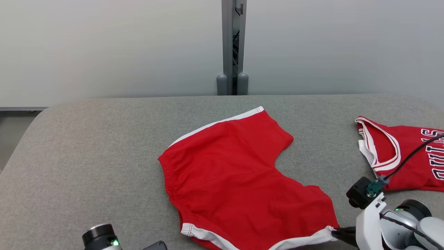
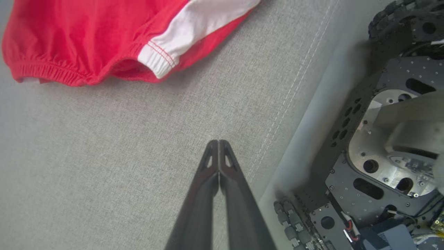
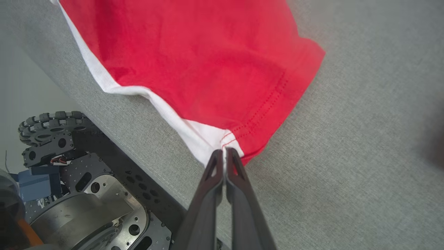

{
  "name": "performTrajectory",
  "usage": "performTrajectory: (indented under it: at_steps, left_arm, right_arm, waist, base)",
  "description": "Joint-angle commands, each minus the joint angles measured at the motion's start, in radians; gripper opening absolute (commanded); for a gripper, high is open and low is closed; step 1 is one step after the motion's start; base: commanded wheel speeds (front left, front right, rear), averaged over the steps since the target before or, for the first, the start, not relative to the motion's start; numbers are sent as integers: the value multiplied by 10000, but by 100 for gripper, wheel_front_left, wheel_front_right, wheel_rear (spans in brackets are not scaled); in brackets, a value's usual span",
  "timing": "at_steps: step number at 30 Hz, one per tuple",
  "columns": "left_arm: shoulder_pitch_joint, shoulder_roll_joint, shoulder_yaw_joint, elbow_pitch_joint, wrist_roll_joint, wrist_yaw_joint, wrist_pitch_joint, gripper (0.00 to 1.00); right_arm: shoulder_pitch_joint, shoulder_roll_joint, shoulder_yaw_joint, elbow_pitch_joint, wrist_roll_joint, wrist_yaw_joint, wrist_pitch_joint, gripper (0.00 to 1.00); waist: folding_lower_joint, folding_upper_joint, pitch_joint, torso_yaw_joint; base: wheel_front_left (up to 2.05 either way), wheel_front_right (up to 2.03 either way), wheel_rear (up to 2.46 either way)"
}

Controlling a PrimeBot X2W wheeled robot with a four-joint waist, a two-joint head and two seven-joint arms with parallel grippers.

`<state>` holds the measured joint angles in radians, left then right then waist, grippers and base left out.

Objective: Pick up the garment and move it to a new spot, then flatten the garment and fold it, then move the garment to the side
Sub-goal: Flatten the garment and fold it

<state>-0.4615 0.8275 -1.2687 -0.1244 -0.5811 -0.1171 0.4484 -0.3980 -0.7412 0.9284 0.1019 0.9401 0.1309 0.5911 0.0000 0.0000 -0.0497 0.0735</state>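
The garment is a pair of red shorts with white side stripes, spread on the grey table. My right gripper is shut on the garment's near right leg corner, where the white stripe meets the hem. In the right wrist view that corner of the garment sits pinched between the tips of the right gripper. My left gripper is shut with nothing in it, over bare table a little short of the garment's waistband corner. The left arm's wrist shows at the bottom left.
A red jersey with white trim and lettering lies at the table's right side. The table's front edge runs close to both grippers, with the robot's base below it. A grey partition post stands behind the table.
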Motion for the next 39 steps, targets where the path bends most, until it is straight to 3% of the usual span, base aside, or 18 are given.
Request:
performTrajectory:
  at_steps: [1, 5, 9, 10, 11, 12, 13, 18, 29, 39]
  left_arm:
    - [148, -26, 140, -191, -182, 198, -44, 0]
    - [91, -8, 210, -309, -70, 331, -191, 0]
    - [147, -139, 548, -324, -178, 741, -707, 0]
    - [193, -170, 678, -296, -191, 909, -920, 16]
    - [244, -205, 789, -242, -177, 1077, -1121, 48]
    - [278, -254, 846, -186, -119, 1191, -1288, 95]
    - [325, -309, 880, -111, -104, 1276, -1407, 100]
    - [423, -598, 961, 288, -279, 1380, -1852, 100]
    - [683, -1878, 1465, 2358, -1542, 1376, -2641, 100]
    - [628, -2516, 1805, 3461, -2618, 901, -2736, 100]
  right_arm:
    - [212, 62, -360, -219, -267, -2, 51, 0]
    - [421, 214, -733, -462, -607, -2, 127, 0]
    - [616, 386, -1167, -633, -1077, -2, 64, 0]
    - [709, 455, -1287, -653, -1141, -2, 51, 0]
    - [748, 526, -1361, -681, -1192, -2, 60, 0]
    - [802, 583, -1455, -719, -1260, -2, 81, 0]
    - [854, 631, -1530, -744, -1303, -2, 107, 0]
    - [1076, 757, -1801, -879, -1550, -2, 253, 0]
    - [1108, 943, -2030, -1129, -1860, -2, 432, 0]
    - [1063, 974, -2110, -1127, -1955, -2, 427, 0]
  waist:
    - [0, 0, 49, -17]
    - [0, 0, 86, -39]
    - [0, 0, 109, -50]
    - [0, 0, 111, -52]
    - [0, 0, 114, -53]
    - [0, 0, 121, -51]
    - [0, 0, 129, -48]
    - [0, 0, 169, -47]
    - [0, 0, 322, -254]
    - [0, 0, 478, -427]
  base:
    - [0, 0, 0]
    - [0, 0, 0]
    - [0, 0, 0]
    - [0, 0, 0]
    - [0, 0, 0]
    - [0, 0, 0]
    - [0, 0, 0]
    - [0, 0, 0]
    - [0, 0, 0]
    - [0, 0, 0]
